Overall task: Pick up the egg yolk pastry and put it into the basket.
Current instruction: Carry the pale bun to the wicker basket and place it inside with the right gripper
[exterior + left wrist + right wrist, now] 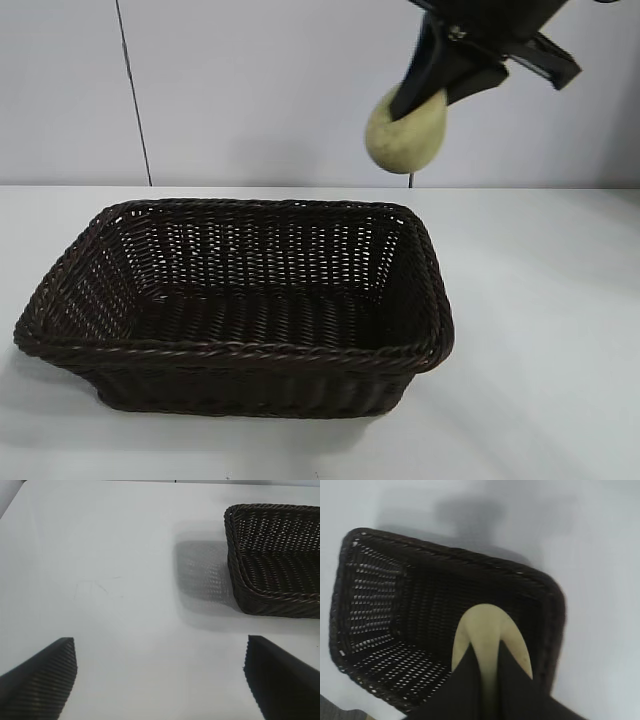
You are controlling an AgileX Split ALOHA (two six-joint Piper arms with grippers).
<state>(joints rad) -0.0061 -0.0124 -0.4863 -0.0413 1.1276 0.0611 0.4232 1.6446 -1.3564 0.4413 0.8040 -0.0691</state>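
Right claw (425, 100) (arm cropped) pinches pastry (405, 135) above basket (240, 350).

No text, label, brand, number or sign can be read in any view — the basket (240, 300) shows only plain wicker weave, and the table (125, 605) carries faint scratch marks — no lettering.

Level exterior view, two wrist views, all sharing the basket (240, 310).
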